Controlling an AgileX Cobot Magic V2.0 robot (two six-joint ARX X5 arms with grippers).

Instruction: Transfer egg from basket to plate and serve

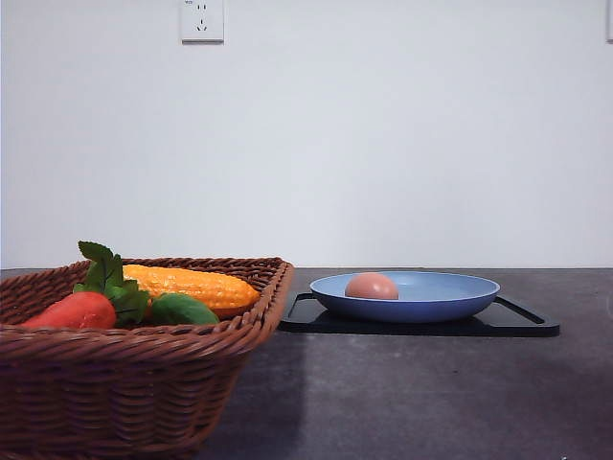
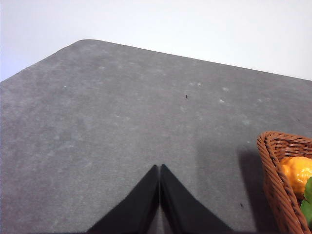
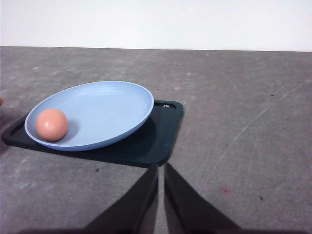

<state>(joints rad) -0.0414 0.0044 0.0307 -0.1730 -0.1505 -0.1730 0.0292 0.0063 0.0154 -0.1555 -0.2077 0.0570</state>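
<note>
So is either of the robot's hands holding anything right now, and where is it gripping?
Nothing is held. The left end effector and right end effector are both shut and empty; the egg lies in the plate.

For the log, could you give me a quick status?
Left gripper shut, right gripper shut, both empty. Egg in plate, on tray. Nothing blocking.

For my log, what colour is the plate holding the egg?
Light blue; the plate shows best in the right wrist view.

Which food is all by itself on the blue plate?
The egg, small, round and pinkish-brown, lies alone on the blue plate. The corn and the red vegetable with green leaves are in the basket.
</note>
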